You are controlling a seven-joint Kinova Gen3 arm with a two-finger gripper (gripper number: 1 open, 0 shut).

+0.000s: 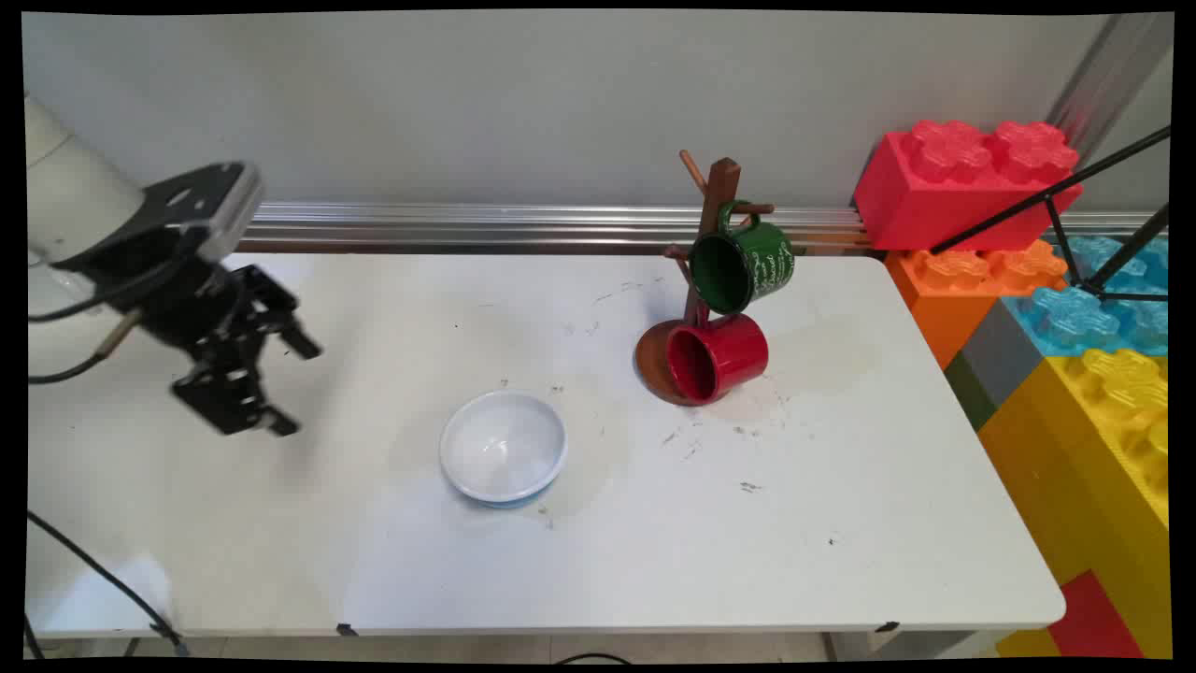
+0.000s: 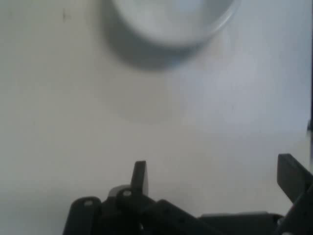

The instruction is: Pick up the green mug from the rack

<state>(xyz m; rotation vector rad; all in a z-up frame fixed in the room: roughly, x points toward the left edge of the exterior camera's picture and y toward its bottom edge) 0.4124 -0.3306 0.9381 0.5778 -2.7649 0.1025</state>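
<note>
Claw (image 1: pixel 290 383) hangs wide and empty above the counter (image 1: pixel 841 523), well left of the white bowl (image 1: pixel 503 447), touching nothing.

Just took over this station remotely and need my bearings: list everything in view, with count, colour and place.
bowl: one, white, upright, table centre-left, nearest the gripper
mug tree: one, brown wood, far right of centre
green mug: one, hanging on the tree
red mug: one, hanging lower, over the tree's base
giant toy bricks: stack of red, orange, blue and yellow, beyond the table's right end
table: one, white, scuffed
tripod: one, black, upper right
gripper: one, black, open, empty, over the table's left side
</note>
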